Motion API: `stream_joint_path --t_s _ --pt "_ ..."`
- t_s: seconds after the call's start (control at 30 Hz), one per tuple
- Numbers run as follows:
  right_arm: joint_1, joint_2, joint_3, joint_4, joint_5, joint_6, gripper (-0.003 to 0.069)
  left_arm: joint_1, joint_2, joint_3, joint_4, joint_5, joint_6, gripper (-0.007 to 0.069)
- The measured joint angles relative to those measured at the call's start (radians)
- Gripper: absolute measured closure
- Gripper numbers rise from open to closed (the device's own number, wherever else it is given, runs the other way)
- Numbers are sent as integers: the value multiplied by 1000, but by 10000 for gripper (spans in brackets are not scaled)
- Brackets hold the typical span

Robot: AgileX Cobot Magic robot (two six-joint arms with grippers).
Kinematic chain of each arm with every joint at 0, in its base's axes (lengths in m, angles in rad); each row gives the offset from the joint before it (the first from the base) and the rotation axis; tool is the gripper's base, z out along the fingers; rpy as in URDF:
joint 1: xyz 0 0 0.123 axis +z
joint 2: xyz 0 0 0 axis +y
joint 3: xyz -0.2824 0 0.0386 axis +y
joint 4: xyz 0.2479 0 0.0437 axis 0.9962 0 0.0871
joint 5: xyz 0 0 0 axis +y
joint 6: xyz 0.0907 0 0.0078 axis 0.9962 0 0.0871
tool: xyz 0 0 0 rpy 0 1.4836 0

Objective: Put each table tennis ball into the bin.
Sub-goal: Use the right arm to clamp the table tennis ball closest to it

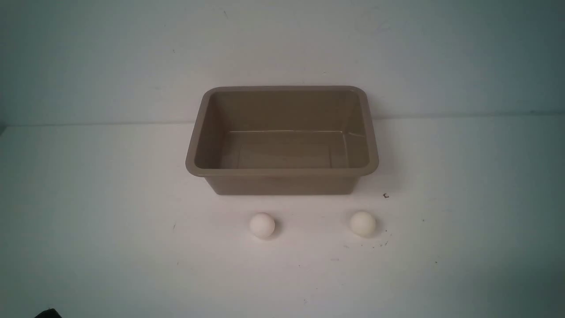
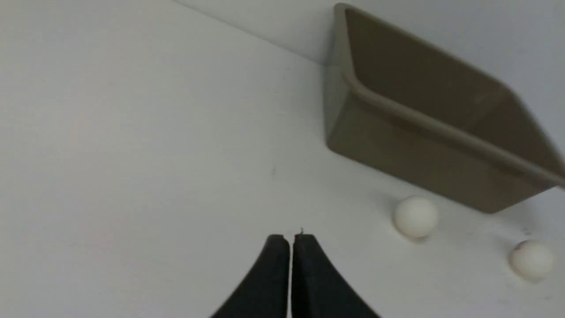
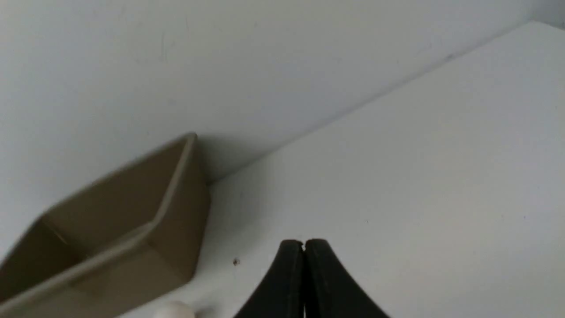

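Fingers (image 2: 269, 274) of the left gripper (image 2: 291, 238) are seen pressed together, black tip against black tip with only a hairline seam between them, and nothing is gripped. The right gripper (image 3: 303, 243) is closed in the same way, likewise on nothing. Both are held above the white tabletop (image 1: 88, 221), clear of every object, and only a bit of the left one is caught in the front view.

Directions are given as on a clock face laid flat on the tabletop, with 12 o'clock pointing away from the robot toward the wall (image 1: 132, 53).

Nearest the grippers, the left ball (image 1: 262, 225) and the right ball (image 1: 363, 223) are found resting on the tabletop, well apart from both grippers and apart from each other. Reckoned from the middle of the bin (image 1: 282, 173), the left ball is placed at about 6 o'clock, a shade toward 7, and the right ball at about 5 o'clock, off the bin's near right corner. Both are set near the bin's near wall without touching it, and both are outside it. In the right wrist view only a sliver of one ball is shown at the frame's edge.

The bin is stood upright, open side up, with its long sides across the robot's front. Its far side is set close to the wall; contact cannot be told. A small dark mark (image 1: 386, 195) is noted on the tabletop at 1 o'clock from the right ball.
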Motion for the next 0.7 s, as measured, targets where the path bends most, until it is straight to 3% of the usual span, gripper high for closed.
stream_joint_path --t_s 0.5,0.7 --pt "0 0 0 41 -283 -50 676 0 0 0 -645 -54 3 629" --pt "0 0 0 51 -357 21 676 0 0 0 -865 -79 11 629"
